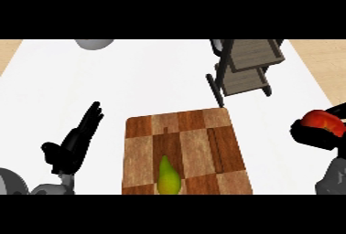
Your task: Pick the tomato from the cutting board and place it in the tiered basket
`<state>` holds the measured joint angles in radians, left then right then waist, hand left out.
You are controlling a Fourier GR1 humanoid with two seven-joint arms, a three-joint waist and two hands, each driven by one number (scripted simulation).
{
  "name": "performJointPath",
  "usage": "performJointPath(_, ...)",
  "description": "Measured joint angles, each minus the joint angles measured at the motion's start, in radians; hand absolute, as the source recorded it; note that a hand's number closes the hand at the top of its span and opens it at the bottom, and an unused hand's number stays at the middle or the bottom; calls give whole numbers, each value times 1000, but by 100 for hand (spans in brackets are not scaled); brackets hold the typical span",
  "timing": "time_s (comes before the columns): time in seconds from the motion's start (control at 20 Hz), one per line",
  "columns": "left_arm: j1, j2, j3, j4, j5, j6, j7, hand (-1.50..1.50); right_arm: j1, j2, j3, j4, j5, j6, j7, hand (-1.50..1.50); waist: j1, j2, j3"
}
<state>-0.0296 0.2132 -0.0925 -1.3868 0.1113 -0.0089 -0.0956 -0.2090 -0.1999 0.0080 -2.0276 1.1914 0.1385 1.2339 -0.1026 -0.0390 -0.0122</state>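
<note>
Currently the right hand [317, 137] is curled round the tomato [323, 121], clear of the board [202, 132]. Transport step: next move carries it up-left to the basket [246, 64]. Left hand [71, 146] rests, fingers straight.

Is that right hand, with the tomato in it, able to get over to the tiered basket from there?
Probably yes. The right hand, curled round the tomato, is off the cutting board at the right, and only bare white counter shows between it and the tiered basket.
</note>
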Motion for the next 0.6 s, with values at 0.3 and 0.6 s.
performJointPath(0.3, -25, -13, -29, 7, -11, -17, -2, 0, -192, 12, -52, -119, 138, 92, -8, 150, 54, 14, -1)
performJointPath(0.6, -47, -21, -49, 13, -22, -28, -3, 0, -440, 26, -154, -55, 225, 193, -50, 150, 94, 22, 0)
